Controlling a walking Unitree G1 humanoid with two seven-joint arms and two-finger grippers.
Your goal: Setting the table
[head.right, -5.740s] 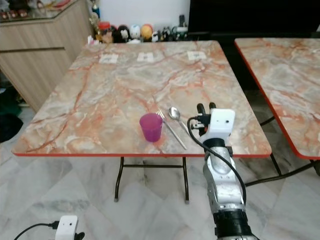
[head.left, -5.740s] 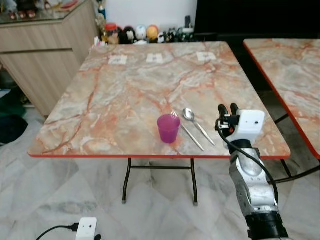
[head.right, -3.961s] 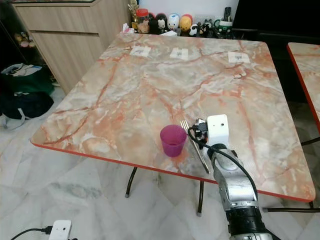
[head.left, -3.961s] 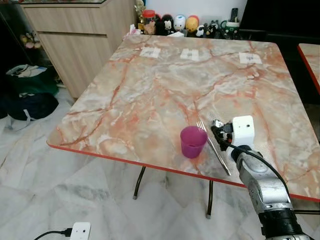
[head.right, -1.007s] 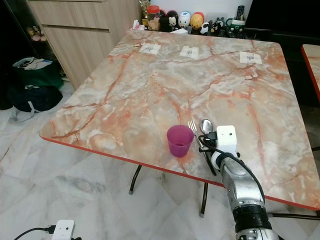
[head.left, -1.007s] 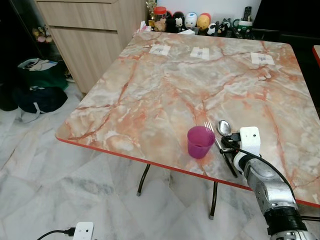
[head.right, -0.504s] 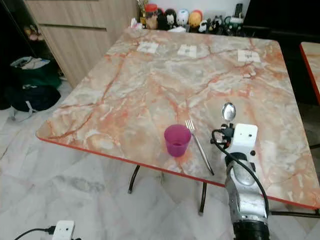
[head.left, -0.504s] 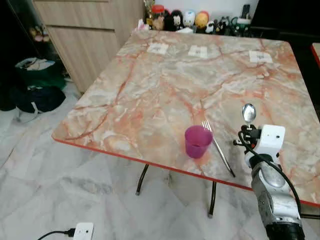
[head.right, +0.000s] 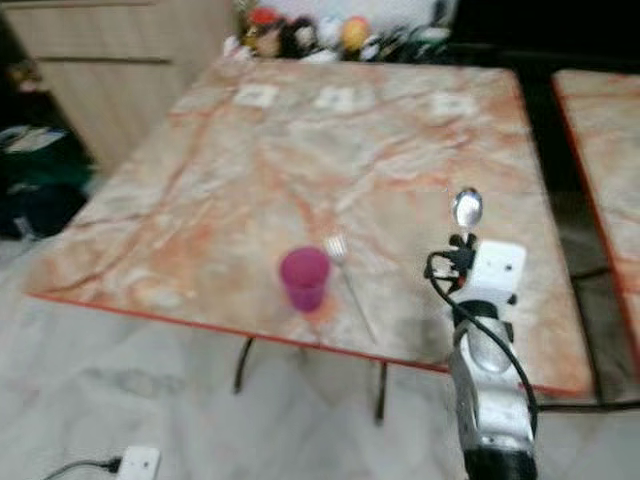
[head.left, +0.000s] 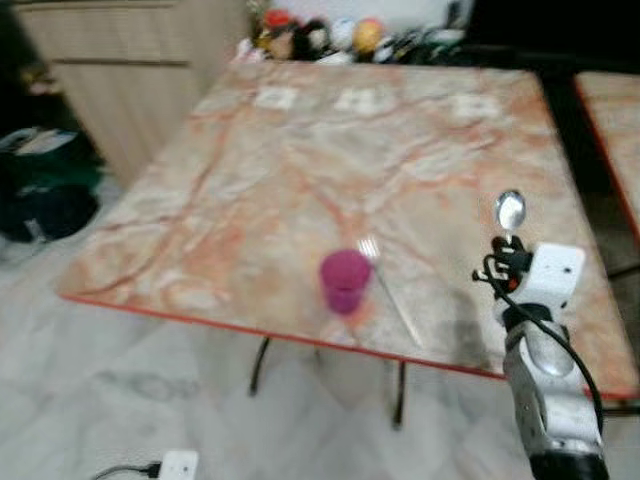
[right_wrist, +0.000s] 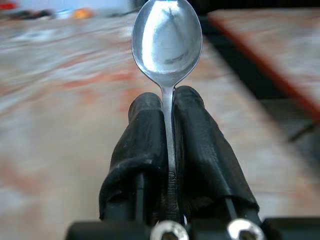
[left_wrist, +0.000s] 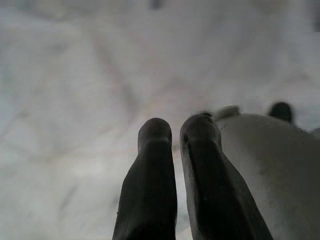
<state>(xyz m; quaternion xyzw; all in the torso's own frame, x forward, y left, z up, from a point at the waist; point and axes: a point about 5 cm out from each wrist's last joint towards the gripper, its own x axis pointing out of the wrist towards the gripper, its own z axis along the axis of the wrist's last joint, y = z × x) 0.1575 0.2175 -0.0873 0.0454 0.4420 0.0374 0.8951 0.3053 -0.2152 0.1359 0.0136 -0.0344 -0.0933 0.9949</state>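
The right hand [head.left: 508, 252] is raised over the near right part of the marble counter [head.left: 300, 170], its two black fingers [right_wrist: 147, 145] pressed together on the handle of a spoon [head.left: 510, 212]. The spoon is held about level, bowl pointing forward, clear of the counter surface; in the right wrist view its handle runs down between the fingers and its bowl sticks out past their tips.

On the counter, a purple cup [head.left: 345, 281] stands upright near the near edge, around the middle. A fork [head.left: 390, 290] lies just right of the cup, tines pointing toward the far side; whether it touches the cup cannot be told through the blur.

Three pale paper tags [head.left: 365, 101] lie in a row along the far part of the counter, and small figurines [head.left: 315, 38] line up beyond its far edge. A second counter [head.left: 610, 130] stands to the right.

The left hand [left_wrist: 175, 137] hangs over the pale marble floor [left_wrist: 75, 100], its fingers narrow and nearly touching, holding nothing.
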